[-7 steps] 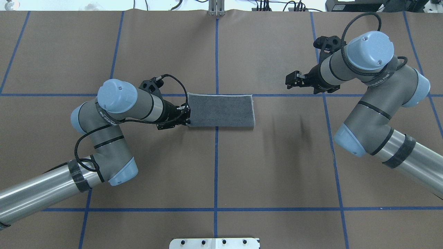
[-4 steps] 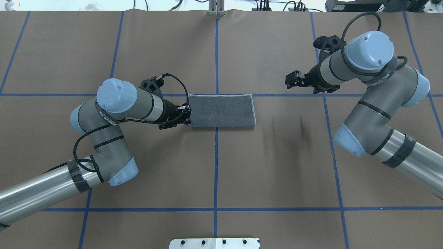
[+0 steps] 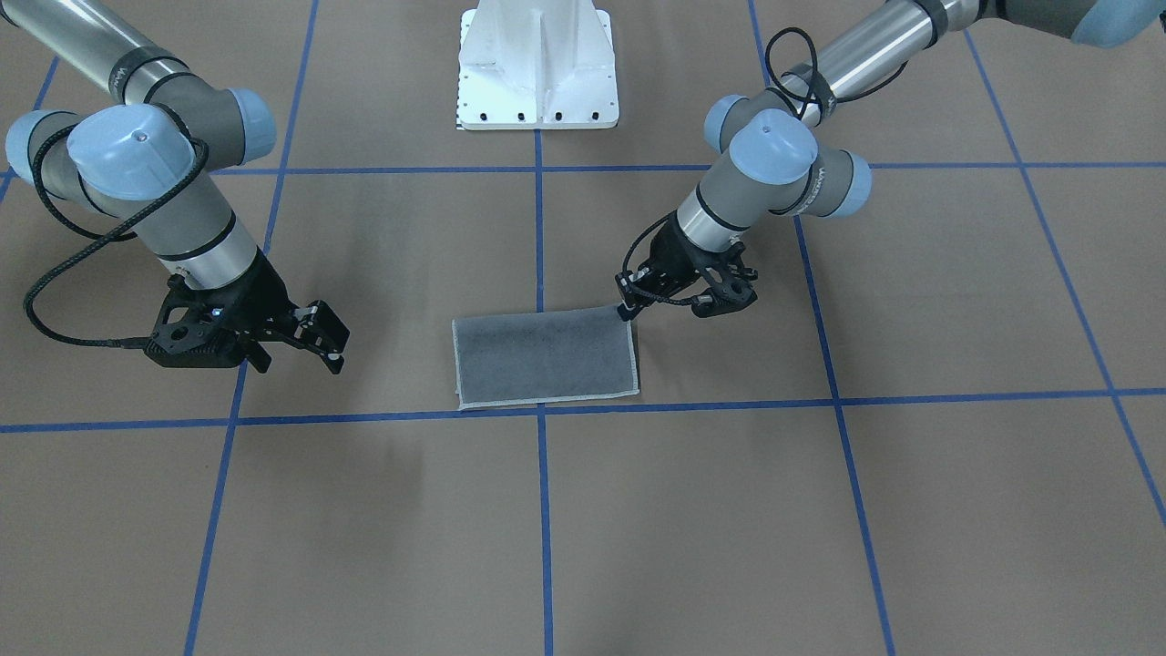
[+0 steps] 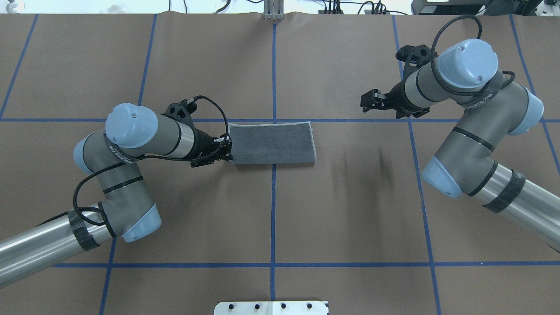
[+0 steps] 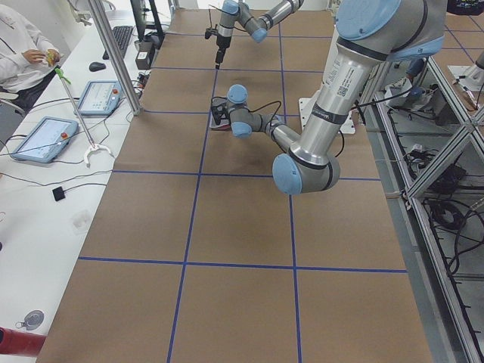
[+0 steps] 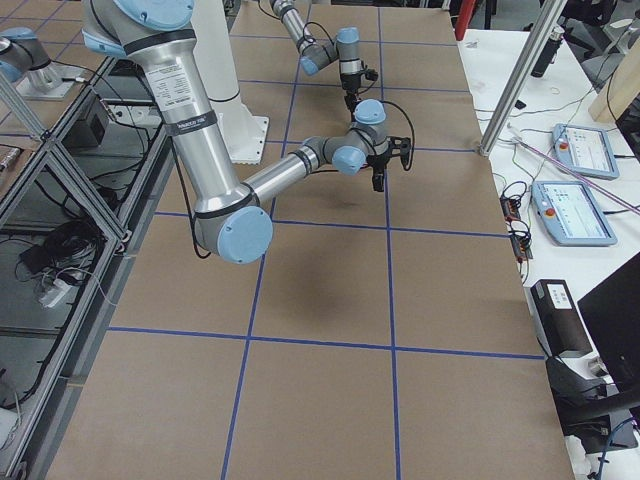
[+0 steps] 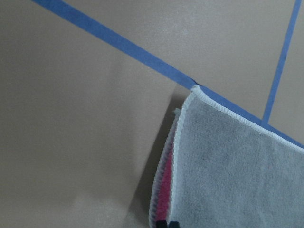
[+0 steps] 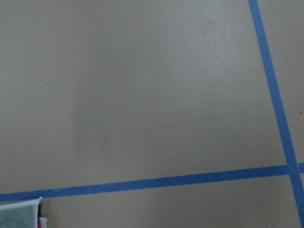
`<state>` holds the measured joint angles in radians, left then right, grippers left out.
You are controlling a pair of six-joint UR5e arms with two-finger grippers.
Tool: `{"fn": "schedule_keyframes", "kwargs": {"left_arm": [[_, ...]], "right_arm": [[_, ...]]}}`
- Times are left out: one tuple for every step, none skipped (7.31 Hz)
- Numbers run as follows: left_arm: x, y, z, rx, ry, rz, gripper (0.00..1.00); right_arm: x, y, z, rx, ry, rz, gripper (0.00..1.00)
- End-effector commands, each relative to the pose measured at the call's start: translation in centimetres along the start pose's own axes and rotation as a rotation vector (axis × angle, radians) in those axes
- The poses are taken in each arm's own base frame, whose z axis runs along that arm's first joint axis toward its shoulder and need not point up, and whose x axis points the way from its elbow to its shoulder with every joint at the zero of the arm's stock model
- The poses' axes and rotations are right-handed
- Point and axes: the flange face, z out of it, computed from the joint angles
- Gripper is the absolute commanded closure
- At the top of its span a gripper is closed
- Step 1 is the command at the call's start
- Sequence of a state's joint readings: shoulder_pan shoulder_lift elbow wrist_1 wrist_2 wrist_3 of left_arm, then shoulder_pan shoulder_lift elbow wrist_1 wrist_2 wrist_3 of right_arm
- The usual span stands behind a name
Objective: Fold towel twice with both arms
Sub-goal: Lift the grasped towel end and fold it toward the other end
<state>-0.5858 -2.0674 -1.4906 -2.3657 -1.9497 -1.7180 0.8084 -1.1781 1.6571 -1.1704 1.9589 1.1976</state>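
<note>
The towel [image 4: 271, 142] lies flat on the brown table, folded into a grey rectangle with a light stitched edge. It also shows in the front view [image 3: 544, 355]. My left gripper [image 4: 225, 152] is low at the towel's left near corner and shut on that corner; it also shows in the front view [image 3: 629, 308]. The left wrist view shows the grey top layer [image 7: 237, 166], a pink strip [image 7: 164, 190] under its edge and the closed fingertips [image 7: 161, 223]. My right gripper [image 4: 365, 100] is open and empty above the table, well right of the towel.
Blue tape lines [image 4: 273, 210] cross the brown table cover. The white pedestal base [image 3: 537, 64] stands at the robot's side of the table. An operator [image 5: 19, 49] and tablets [image 5: 38, 138] are at a bench beyond the far edge.
My left arm has drawn back to the left, and the towel has slid a little to the left with its corner in the gripper. The right arm has not moved.
</note>
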Motion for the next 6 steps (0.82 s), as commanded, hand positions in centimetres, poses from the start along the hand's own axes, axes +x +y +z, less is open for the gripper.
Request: {"fn": "schedule_keyframes", "kwargs": {"left_arm": [[-2.4, -0.4, -1.4, 0.0, -0.013, -0.004, 1.0], [-3.2, -1.1, -2.3, -0.007, -0.017, -0.006, 1.0], [-3.5, -1.0, -2.6, -0.006, -0.017, 0.004, 1.0], [-2.9, -0.9, -2.6, -0.002, -0.008, 0.009, 1.0], [-2.6, -0.4, -2.5, -0.004, -0.003, 0.009, 1.0], [-1.8, -0.1, -2.5, -0.006, 0.007, 0.015, 1.0]], "right_arm": [[0.1, 0.0, 0.1, -0.002, 0.001, 0.0, 0.01], [0.0, 0.0, 0.0, -0.002, 0.0, -0.001, 0.01], [0.0, 0.0, 0.0, -0.001, -0.002, -0.002, 0.01], [0.1, 0.0, 0.1, -0.002, 0.001, 0.0, 0.01], [0.1, 0.0, 0.1, -0.002, 0.001, 0.0, 0.01], [0.1, 0.0, 0.1, -0.001, 0.002, 0.001, 0.01]]}}
